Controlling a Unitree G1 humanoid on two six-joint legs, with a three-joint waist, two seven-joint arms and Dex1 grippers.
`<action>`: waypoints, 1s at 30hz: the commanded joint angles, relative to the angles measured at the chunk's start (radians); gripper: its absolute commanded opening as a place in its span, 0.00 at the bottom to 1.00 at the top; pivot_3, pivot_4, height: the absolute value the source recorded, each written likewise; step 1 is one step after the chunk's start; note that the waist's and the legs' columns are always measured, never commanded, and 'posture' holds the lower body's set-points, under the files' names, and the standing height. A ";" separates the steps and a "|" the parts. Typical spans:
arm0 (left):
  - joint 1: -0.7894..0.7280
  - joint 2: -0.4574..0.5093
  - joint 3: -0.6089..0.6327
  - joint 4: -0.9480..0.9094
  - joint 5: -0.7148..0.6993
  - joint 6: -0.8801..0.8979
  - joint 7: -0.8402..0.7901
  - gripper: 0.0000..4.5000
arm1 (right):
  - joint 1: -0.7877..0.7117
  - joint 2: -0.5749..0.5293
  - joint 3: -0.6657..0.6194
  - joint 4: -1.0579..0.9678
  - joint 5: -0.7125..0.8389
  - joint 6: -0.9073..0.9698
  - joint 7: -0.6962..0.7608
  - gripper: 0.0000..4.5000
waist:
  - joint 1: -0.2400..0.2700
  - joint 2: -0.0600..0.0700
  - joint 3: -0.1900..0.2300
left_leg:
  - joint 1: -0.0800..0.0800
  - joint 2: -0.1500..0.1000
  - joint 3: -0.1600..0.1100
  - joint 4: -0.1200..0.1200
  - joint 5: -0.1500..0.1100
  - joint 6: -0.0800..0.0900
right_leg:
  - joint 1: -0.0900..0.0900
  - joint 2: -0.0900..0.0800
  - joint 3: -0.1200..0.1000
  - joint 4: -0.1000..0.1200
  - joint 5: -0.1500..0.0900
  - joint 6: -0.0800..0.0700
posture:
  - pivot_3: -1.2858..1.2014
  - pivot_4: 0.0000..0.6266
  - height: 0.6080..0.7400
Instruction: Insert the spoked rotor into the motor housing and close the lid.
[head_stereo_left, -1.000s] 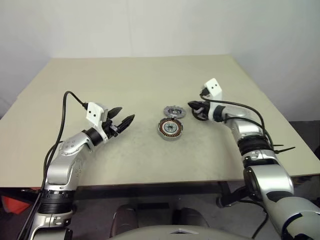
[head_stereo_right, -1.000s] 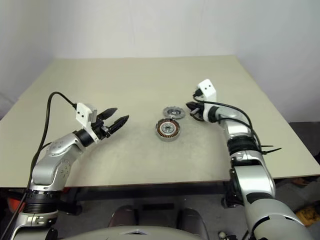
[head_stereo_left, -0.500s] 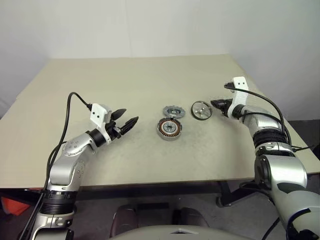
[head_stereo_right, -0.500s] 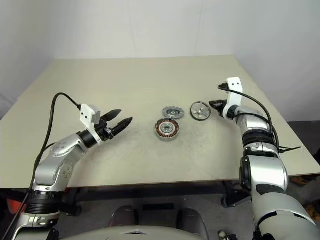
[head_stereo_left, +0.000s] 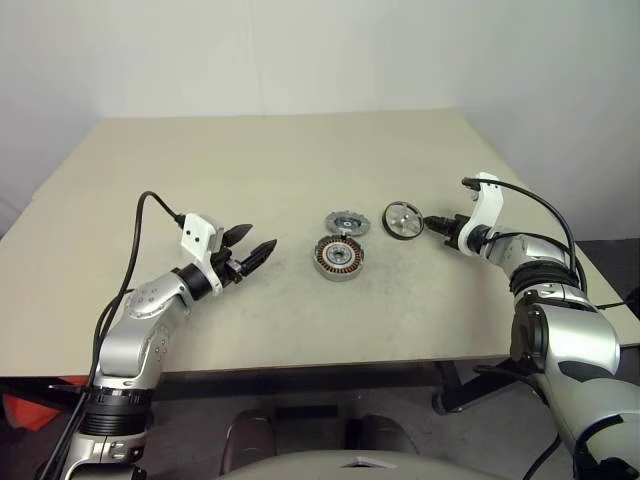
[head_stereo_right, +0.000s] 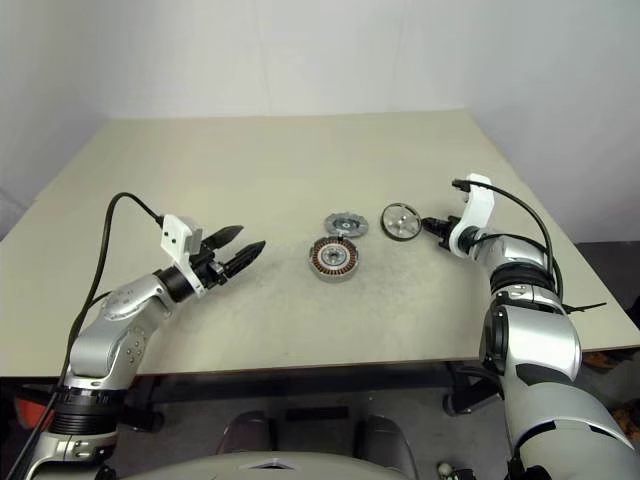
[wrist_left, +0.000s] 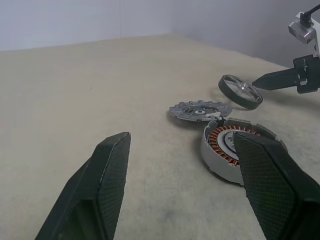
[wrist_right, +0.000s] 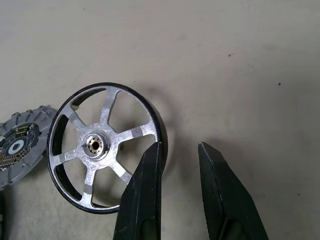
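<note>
The spoked rotor (wrist_right: 95, 145), a black-rimmed wheel with six silver spokes, sits tilted on the table, right of the other parts. My right gripper (wrist_right: 180, 146) is just to its right, fingers a narrow gap apart with nothing between them. One fingertip (wrist_right: 155, 150) is at the rim, and contact cannot be told. The motor housing (head_stereo_left: 340, 258), with its ring of copper windings, lies open in the middle. Its flat grey notched lid (head_stereo_left: 347, 222) lies right behind it. My left gripper (head_stereo_left: 262, 237) hovers wide open and empty, left of the housing and pointing at it.
The beige table (head_stereo_left: 250, 160) has bare surface to the left, behind and in front of the parts. Its right edge runs close behind my right arm, and a grey wall stands beyond the far edge.
My right gripper let go of the rotor, leaving it on the table, then drew back to the right, sank lower and rolled its wrist. The left gripper stayed put.
</note>
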 joint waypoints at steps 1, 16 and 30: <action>-0.004 0.007 0.003 -0.040 0.001 -0.017 -0.001 0.77 | -0.035 0.003 -0.028 -0.013 0.033 0.014 0.008 0.28 | 0.000 0.000 0.000 | 0.000 0.000 0.000 0.000 0.000 0.000 | 0.000 0.000 0.000 0.000 0.000 0.000 | 0.52 0.00 1.00; -0.010 0.007 0.002 -0.032 0.017 -0.022 -0.002 0.77 | -0.016 0.043 0.004 -0.047 0.024 0.044 0.013 0.28 | 0.000 0.000 0.000 | 0.000 0.000 0.000 0.000 0.000 0.000 | 0.000 0.000 0.000 0.000 0.000 0.000 | 0.52 0.00 1.00; -0.004 0.009 0.003 -0.041 0.022 -0.021 0.000 0.77 | -0.040 0.077 0.022 -0.047 0.004 -0.006 -0.010 0.01 | -0.001 0.001 0.000 | 0.001 0.000 0.000 0.000 0.000 0.000 | 0.000 0.000 0.000 0.000 0.000 0.000 | 0.52 0.00 1.00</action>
